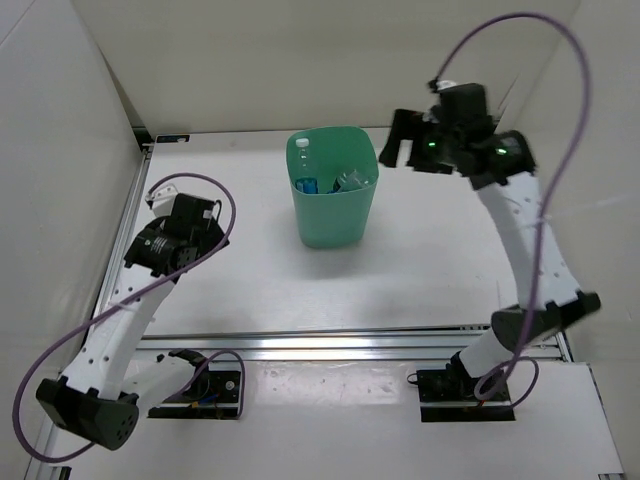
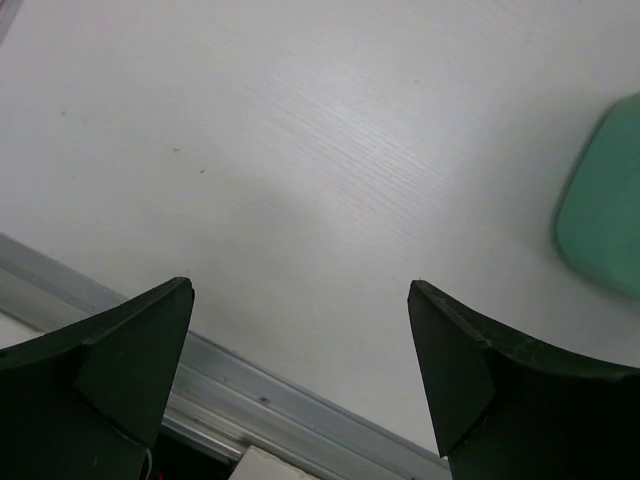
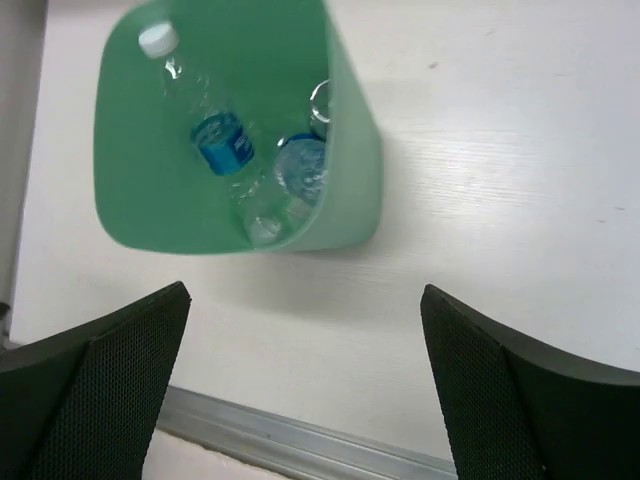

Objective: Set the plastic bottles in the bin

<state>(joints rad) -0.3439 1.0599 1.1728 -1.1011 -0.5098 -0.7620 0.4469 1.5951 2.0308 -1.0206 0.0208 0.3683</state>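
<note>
The mint-green bin [image 1: 335,218] stands at the back middle of the table. Inside it lie plastic bottles: a clear one with a white cap and blue label [image 3: 218,140], another with a blue label [image 3: 300,168], and a clear one [image 3: 262,222] low against the wall. From the top view they show as a cluster [image 1: 312,180]. My right gripper [image 1: 405,145] hangs open just right of the bin's rim [image 3: 345,90], and nothing sits between its fingers [image 3: 305,292]. Well to the bin's left, my left gripper [image 1: 195,215] is open and empty [image 2: 300,287] over bare table.
An aluminium rail [image 1: 350,345] runs along the table's near edge, and another along the left side [image 2: 260,395]. White walls close in the left, back and right. The bin's side shows at the right edge of the left wrist view [image 2: 605,210].
</note>
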